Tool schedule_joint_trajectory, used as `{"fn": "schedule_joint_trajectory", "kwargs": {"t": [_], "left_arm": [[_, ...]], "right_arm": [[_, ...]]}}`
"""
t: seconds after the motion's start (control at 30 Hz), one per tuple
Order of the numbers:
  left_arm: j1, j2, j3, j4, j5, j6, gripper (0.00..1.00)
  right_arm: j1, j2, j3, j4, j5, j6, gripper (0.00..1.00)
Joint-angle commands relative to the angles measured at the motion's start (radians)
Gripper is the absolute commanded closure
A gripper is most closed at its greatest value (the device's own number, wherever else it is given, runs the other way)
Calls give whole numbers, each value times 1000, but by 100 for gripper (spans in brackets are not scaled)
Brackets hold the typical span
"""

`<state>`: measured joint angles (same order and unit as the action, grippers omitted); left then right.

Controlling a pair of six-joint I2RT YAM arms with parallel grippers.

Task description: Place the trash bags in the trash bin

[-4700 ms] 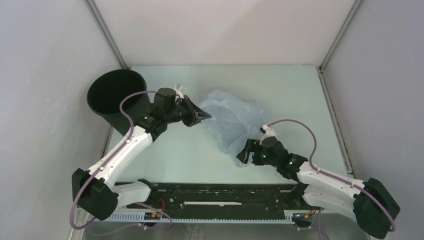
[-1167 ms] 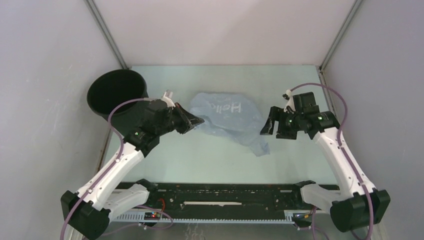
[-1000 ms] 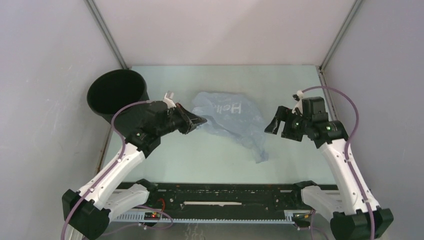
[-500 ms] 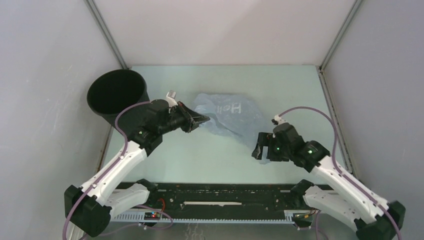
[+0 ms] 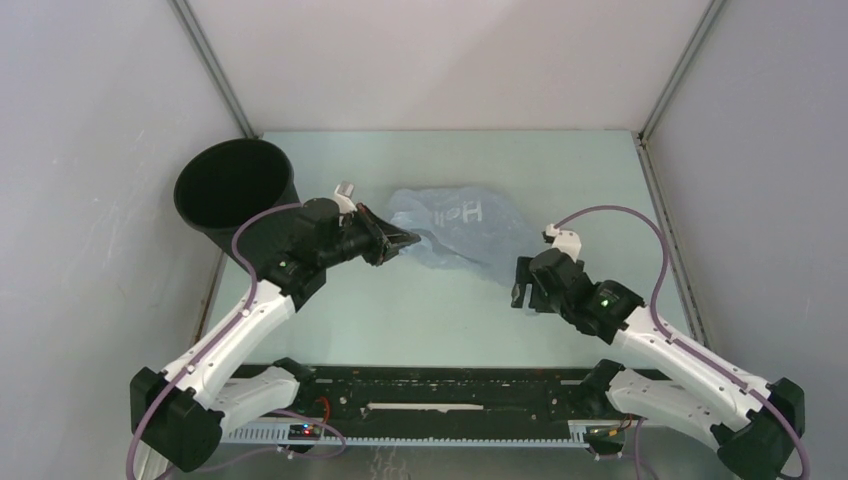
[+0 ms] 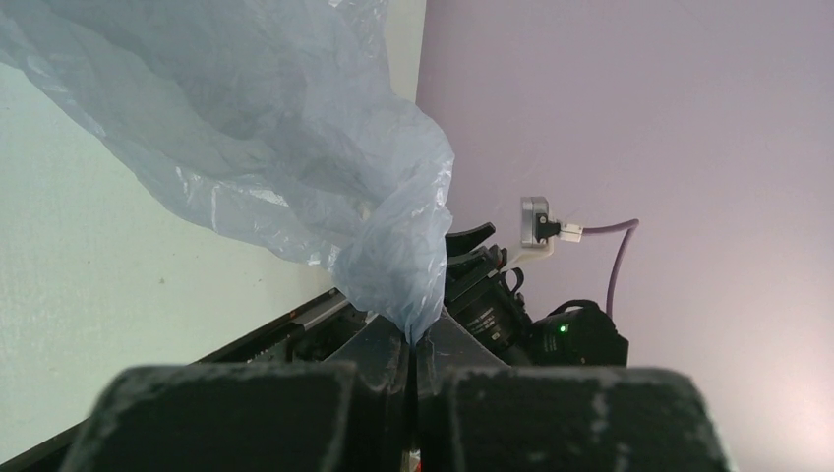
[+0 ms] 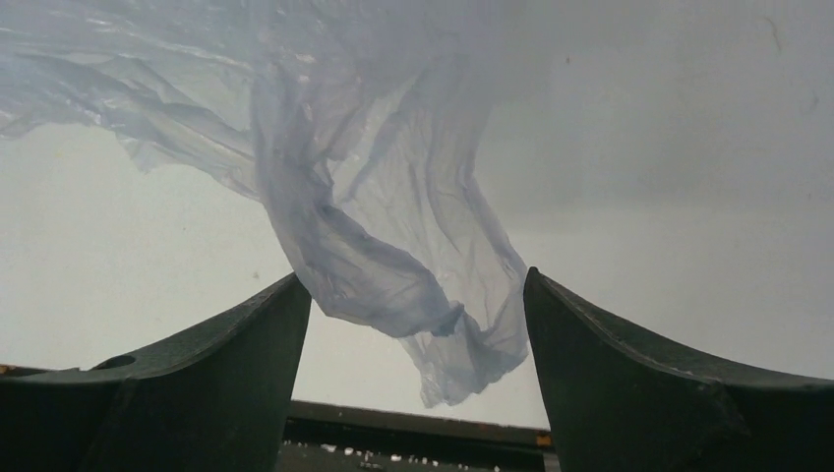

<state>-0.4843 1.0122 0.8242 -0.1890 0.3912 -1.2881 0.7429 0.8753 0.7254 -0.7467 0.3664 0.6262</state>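
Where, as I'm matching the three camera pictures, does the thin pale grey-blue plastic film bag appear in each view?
Top external: thin pale grey-blue plastic film bag, centre of pale green table.
Left wrist: upper left, narrowing into the shut left gripper.
Right wrist: top, tail hanging inside the open right gripper.
Shared landmark: that table.

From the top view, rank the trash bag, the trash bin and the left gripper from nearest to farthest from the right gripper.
1. trash bag: its tail hangs at the right gripper.
2. left gripper: leftward, pinching the bag's other end.
3. trash bin: far left, beyond the left gripper.
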Motion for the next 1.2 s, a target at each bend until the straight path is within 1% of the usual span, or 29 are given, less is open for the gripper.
{"fn": "schedule_joint_trajectory", "kwargs": {"t": [0.0,0.1,0.27,0.33,0.37,0.4,0.47,0.5,0.57,0.67,0.83,0.9,0.93,1.03,1.17], "left_arm": [[4,3,49,29,-2,-16,100],[4,6,56,35,-5,-19,100],[6,17,61,34,3,-18,100],[8,24,65,35,8,-18,100],[10,27,68,35,14,-18,100],[13,31,71,34,18,-17,100],[19,36,79,29,28,-14,100],[23,39,83,24,31,-11,100],[30,44,91,15,40,-6,100],[42,54,104,5,56,6,100],[58,68,107,1,81,14,100],[63,73,108,1,90,16,100],[67,76,108,0,94,17,100],[73,88,109,1,113,19,100],[78,101,117,-19,127,28,100]], "right_arm": [[34,9,-30,129,128,-34,14],[33,-2,-34,123,195,-34,20],[18,-59,-83,181,184,-62,39],[-2,-44,-90,177,183,-54,44],[-14,-33,-91,177,183,-49,45],[-29,-24,-93,178,181,-45,42],[-79,-14,-101,188,155,-45,33],[-99,-14,-108,196,139,-42,30],[-138,-18,-122,209,101,-43,28],[-159,-30,-135,213,76,-44,20],[-165,-39,-181,333,-17,-102,15],[-184,-41,-213,408,-81,-128,16],[-188,-44,-230,456,-103,-136,18],[-210,-51,-262,533,-167,-182,36],[-236,-51,-268,569,-192,-234,58]]}}
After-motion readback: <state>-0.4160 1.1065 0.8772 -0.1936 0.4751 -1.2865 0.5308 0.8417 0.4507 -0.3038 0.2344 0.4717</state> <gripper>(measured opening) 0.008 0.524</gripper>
